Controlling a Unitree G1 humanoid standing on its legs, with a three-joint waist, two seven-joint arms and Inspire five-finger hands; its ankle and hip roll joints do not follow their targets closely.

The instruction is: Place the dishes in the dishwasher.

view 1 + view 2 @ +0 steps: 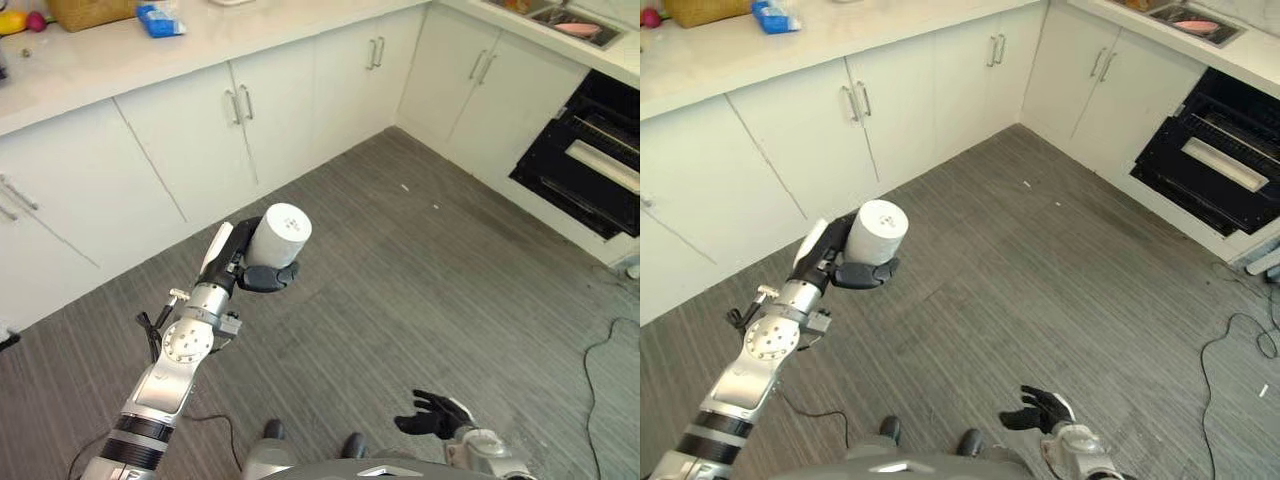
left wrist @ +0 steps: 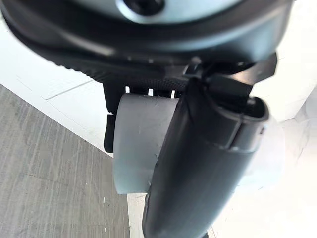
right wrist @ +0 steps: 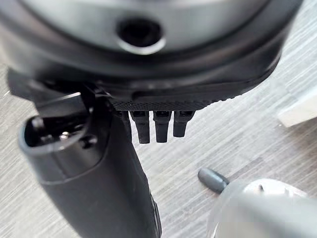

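Note:
My left hand [image 1: 236, 264] is raised over the grey floor, shut on a white cup [image 1: 278, 235] that lies tilted, its flat base turned up and away from me. In the left wrist view the thumb [image 2: 198, 163] crosses the front of the cup [image 2: 136, 144], and the fingers wrap round behind it. The dishwasher [image 1: 598, 160] is a dark open cavity in the cabinet run at the far right, well away from the cup. Low near my body, my right hand [image 1: 437, 414] hangs open and holds nothing; its straight fingers [image 3: 156, 126] show in the right wrist view.
White cabinets [image 1: 250, 120] run along the back and right under a pale countertop [image 1: 90, 65]. On the countertop are a basket [image 1: 90, 12] and a blue packet [image 1: 160, 20]. A sink [image 1: 570, 20] with a pink dish sits above the cabinet doors left of the dishwasher. Bare floor [image 1: 420, 260] lies between.

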